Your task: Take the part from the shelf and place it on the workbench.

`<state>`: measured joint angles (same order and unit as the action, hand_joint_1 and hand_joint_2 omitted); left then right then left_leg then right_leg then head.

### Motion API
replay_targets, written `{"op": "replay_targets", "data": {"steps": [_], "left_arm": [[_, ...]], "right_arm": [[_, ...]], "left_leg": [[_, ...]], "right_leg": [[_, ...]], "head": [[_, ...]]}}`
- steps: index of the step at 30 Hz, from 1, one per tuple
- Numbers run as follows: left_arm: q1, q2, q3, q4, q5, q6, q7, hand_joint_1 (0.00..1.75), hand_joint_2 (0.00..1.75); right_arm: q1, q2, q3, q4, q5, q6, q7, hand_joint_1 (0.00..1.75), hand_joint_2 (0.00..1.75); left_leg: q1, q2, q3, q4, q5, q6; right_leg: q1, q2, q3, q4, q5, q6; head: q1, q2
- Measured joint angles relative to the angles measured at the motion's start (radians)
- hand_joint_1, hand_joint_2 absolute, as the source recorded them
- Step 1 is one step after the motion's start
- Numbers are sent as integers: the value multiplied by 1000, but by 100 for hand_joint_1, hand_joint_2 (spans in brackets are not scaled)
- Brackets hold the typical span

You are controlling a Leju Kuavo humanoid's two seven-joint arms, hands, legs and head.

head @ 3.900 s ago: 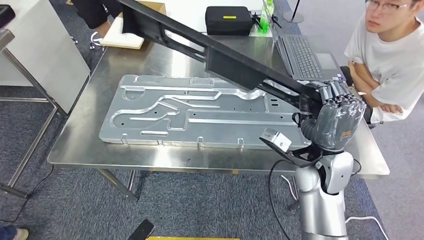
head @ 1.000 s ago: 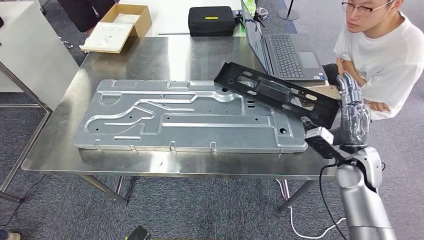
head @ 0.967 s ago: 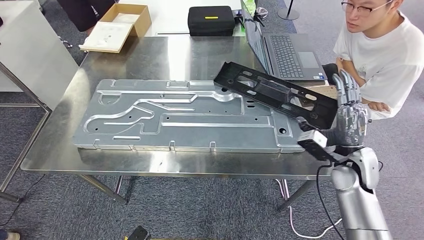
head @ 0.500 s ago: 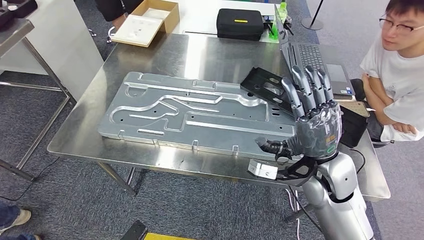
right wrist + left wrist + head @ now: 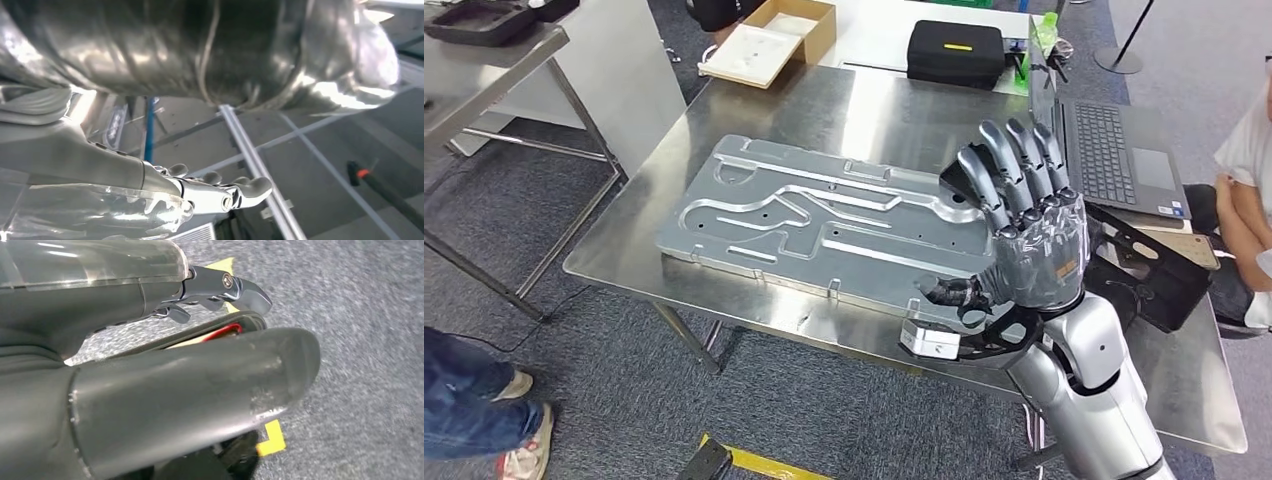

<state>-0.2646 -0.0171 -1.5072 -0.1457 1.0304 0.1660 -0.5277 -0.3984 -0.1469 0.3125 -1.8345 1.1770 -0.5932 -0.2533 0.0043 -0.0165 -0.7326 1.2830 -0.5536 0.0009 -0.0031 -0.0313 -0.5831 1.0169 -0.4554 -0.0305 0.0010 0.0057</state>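
Note:
The long black part point(image 5: 1149, 283) lies flat on the steel workbench point(image 5: 894, 110), toward its right side, one end resting over the edge of a large grey metal plate point(image 5: 804, 215). My right hand point(image 5: 1024, 240) is raised above the table in front of the part, fingers spread and holding nothing; it hides the part's middle. In the right wrist view the right hand's fingers point(image 5: 225, 192) are extended with nothing in them. My left hand point(image 5: 150, 390) hangs over grey carpet and holds nothing.
A laptop point(image 5: 1119, 150), a black case point(image 5: 956, 52) and a cardboard box point(image 5: 774, 40) sit on the far side of the table. A person point(image 5: 1249, 170) sits at the right edge. A steel shelf point(image 5: 494, 40) stands far left. Someone's feet point(image 5: 474, 410) are at the lower left.
My right hand carried the part, set it on the workbench, let go and has risen with fingers spread. The camera has swung left, shifting the whole scene.

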Motion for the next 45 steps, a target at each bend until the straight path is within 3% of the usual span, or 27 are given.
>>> {"op": "replay_targets", "data": {"steps": [1,2,4,6,7,9,11,13,15,16,18,20,22,24,26,28,30,31,32,33,35,37,39,40,42,43,45], "left_arm": [[3,0,0,0,3,2,0,0,0],[6,0,0,0,7,4,1,0,0],[11,0,0,0,16,8,7,0,0],[18,1,1,0,26,7,16,0,0],[24,1,1,0,29,6,21,0,0],[37,3,1,0,36,5,38,0,0],[45,5,1,0,44,4,60,0,0],[46,5,1,0,47,0,80,0,0],[46,6,1,0,46,5,89,0,0],[47,5,1,0,46,12,89,0,0],[47,2,1,0,47,24,88,0,0],[43,-2,1,0,51,27,87,0,0],[40,-4,2,0,56,26,87,0,0],[41,-4,2,0,59,26,86,0,0],[43,-3,2,0,60,26,86,0,0],[40,-4,2,0,60,26,85,0,0],[39,-5,2,0,59,24,81,0,0],[40,-6,2,0,58,22,77,0,0],[42,-6,2,0,59,18,73,0,0],[43,-6,2,0,60,12,67,0,0],[45,-5,2,0,64,-3,47,0,0],[50,-4,2,0,63,-17,30,0,0],[61,-4,1,0,58,-30,30,0,0],[68,-5,1,0,57,-38,32,0,0],[73,-6,0,0,59,-59,35,0,0],[72,-7,0,0,61,-73,36,0,0],[68,-9,1,0,67,-104,41,0,0]], "right_arm": [[-1,0,6,1,0,-1,3,0,0],[-1,0,11,2,0,-2,6,0,0],[-1,0,15,4,-4,-10,13,0,0],[-2,0,18,6,-8,-23,17,0,0],[-2,0,19,8,-9,-29,18,0,0],[-2,0,22,13,-10,-39,20,0,0],[-2,0,23,17,-10,-47,22,0,0],[-2,0,24,20,-11,-53,24,0,0],[-1,0,24,26,-11,-56,25,0,0],[-1,0,24,29,-10,-57,25,0,0],[-3,0,25,31,-9,-56,25,0,0],[-8,0,25,31,-8,-55,25,0,0],[-13,0,25,31,-7,-53,25,0,0],[-17,0,25,32,-6,-51,24,0,0],[-23,1,26,31,-5,-49,24,0,0],[-26,1,26,32,-5,-49,24,0,0],[-25,1,27,33,-3,-49,25,0,0],[-25,1,27,34,-2,-49,25,0,0],[-25,1,27,34,-2,-49,26,0,0],[-25,1,27,34,-2,-49,28,0,0],[-24,0,27,34,-4,-48,32,0,0],[-20,0,26,34,-5,-47,34,0,0],[-10,-1,24,33,-5,-47,34,0,0],[-7,-1,24,33,-5,-46,34,0,0],[-4,-2,20,33,-7,-43,34,0,0],[-4,-2,18,33,-10,-39,34,0,0],[-4,-3,16,36,-18,-31,33,0,0]], "left_leg": [[2,3,-3,6,8,-2],[3,8,14,-28,33,-3],[0,45,83,-161,93,0],[-7,76,127,-249,116,11],[-11,77,129,-258,114,16],[-10,55,129,-263,119,28],[-5,35,131,-271,126,40],[-3,16,131,-275,130,47],[-3,-8,129,-273,131,49],[-2,-21,129,-271,131,49],[-1,-47,129,-266,130,47],[-1,-71,126,-261,129,41],[1,-92,118,-258,131,29],[4,-108,113,-262,135,16],[4,-76,100,-237,117,7],[6,-20,54,-138,61,0],[10,1,-2,-19,12,-7],[11,4,-13,5,10,-10],[12,8,-4,-9,26,-13],[12,17,23,-58,56,-13],[7,57,93,-190,105,-8],[0,80,124,-253,116,3],[-2,62,123,-257,118,15],[0,51,125,-261,120,21],[4,32,127,-268,126,32],[5,22,127,-269,128,36],[6,-1,125,-269,130,40]], "right_leg": [[1,-11,0,1,-2,0],[1,-23,0,3,-4,1],[3,-43,3,7,-10,6],[8,-60,5,11,-16,14],[10,-69,6,11,-17,18],[8,-77,8,13,-22,28],[3,-41,-5,48,-49,40],[-2,9,-54,154,-109,46],[-4,25,-112,268,-149,49],[-5,27,-122,284,-142,50],[-9,38,-90,209,-80,49],[-14,78,-35,83,-25,45],[-14,100,-11,26,-14,42],[-12,82,-7,19,-10,34],[-15,58,0,6,-4,21],[-15,32,5,-2,0,11],[-12,4,4,-2,-2,8],[-11,-10,4,-1,-3,7],[-10,-23,4,0,-5,8],[-10,-35,5,3,-8,10],[-6,-57,6,10,-16,17],[0,-75,8,14,-21,26],[2,-91,12,13,-25,36],[-1,-82,14,17,-30,42],[-8,-33,-6,65,-66,53],[-10,-2,-31,117,-96,56],[-10,24,-95,244,-149,58]], "head": [[0,0],[0,0],[0,0],[0,0],[1,0],[1,0],[1,0],[1,0],[1,0],[1,0],[1,0],[1,0],[1,0],[1,0],[0,0],[-2,0],[-2,0],[-2,0],[-2,0],[-2,0],[-3,0],[-2,0],[-1,0],[-2,0],[-1,0],[-1,0],[-1,0]]}}
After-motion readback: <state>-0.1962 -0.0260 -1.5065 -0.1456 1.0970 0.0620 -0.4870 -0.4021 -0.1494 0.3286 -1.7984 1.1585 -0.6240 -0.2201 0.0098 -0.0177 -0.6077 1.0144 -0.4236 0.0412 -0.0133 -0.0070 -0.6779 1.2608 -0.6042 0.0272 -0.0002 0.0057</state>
